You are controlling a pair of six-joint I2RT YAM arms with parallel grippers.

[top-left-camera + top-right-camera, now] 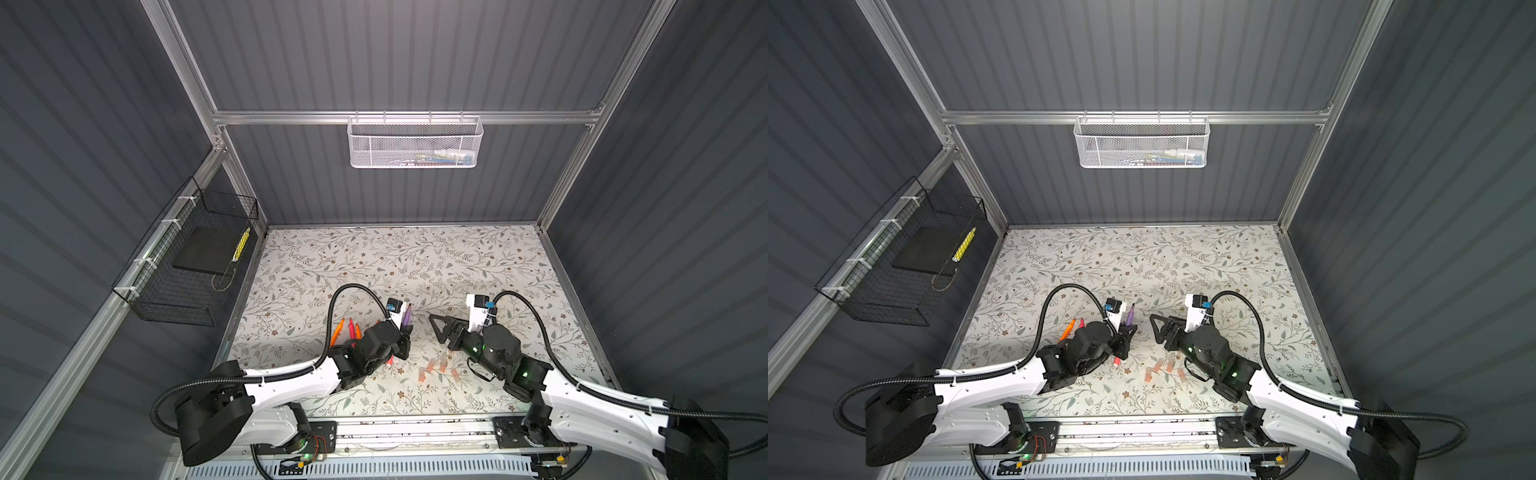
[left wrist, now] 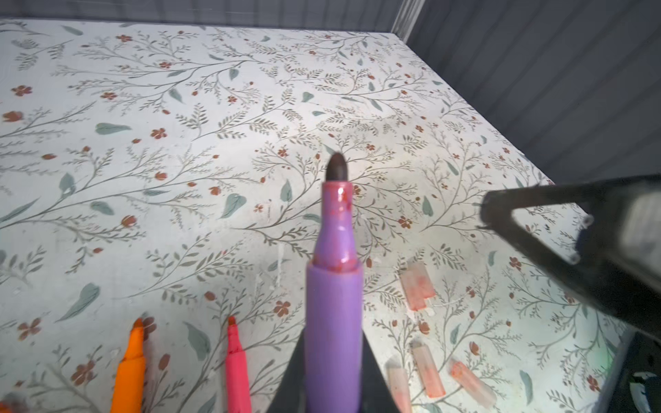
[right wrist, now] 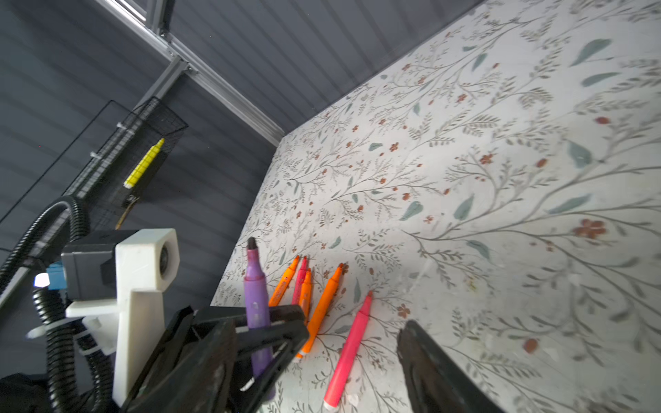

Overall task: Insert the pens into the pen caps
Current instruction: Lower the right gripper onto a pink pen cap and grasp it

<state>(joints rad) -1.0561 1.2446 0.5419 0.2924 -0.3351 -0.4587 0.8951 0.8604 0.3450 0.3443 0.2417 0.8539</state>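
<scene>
Soft, even light in both top views: table (image 1: pixel 415 257) bright, walls (image 1: pixel 83 166) dim, a shadow sitting at eight o'clock on it. The wide lens splays the rails (image 1: pixel 178 75) outward. Left wrist view: pen (image 2: pixel 334 286) fairly crisp, caps (image 2: pixel 416 286) hazy. Right wrist view: the close table is smeared and pale with glare.

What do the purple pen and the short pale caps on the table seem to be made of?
The purple pen looks like smooth, opaque moulded plastic with a soft sheen; its dark rounded tip seems to be felt, matte. The pen caps look like translucent plastic, tinted pale pink-orange: they look cloudy and light, not solid in colour, though blur leaves the finish open.
</scene>
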